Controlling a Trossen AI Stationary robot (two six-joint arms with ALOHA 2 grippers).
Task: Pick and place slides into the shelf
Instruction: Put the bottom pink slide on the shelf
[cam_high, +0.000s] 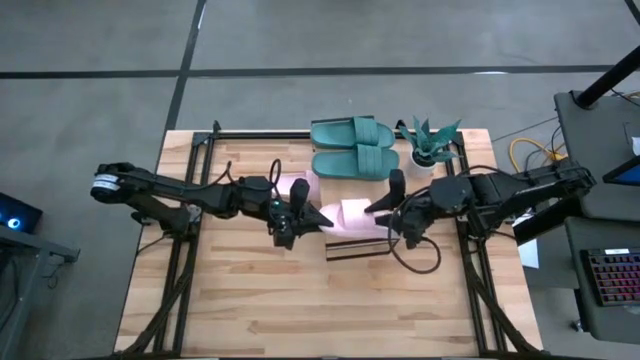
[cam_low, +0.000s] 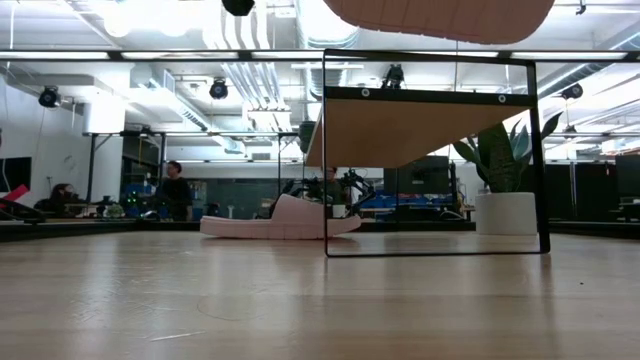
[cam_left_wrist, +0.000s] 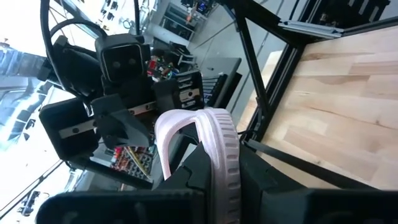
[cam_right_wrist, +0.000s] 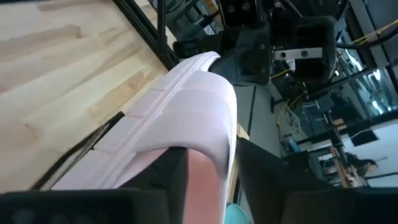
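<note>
Left gripper (cam_high: 318, 217) and right gripper (cam_high: 383, 213) both clamp one pink slide (cam_high: 345, 215) between them, above the shelf (cam_low: 432, 125). Another pink slide (cam_low: 278, 220) and teal pair (cam_high: 354, 146) await.

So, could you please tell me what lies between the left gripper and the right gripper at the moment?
A pale pink slide fills the gap between the left gripper and the right gripper. The high view shows this.

Hidden and cut off
Raised pink slide (cam_low: 440, 15) cropped by low view's upper edge (sole only); shelf (cam_high: 355, 250) mostly covered by that slide from above.
</note>
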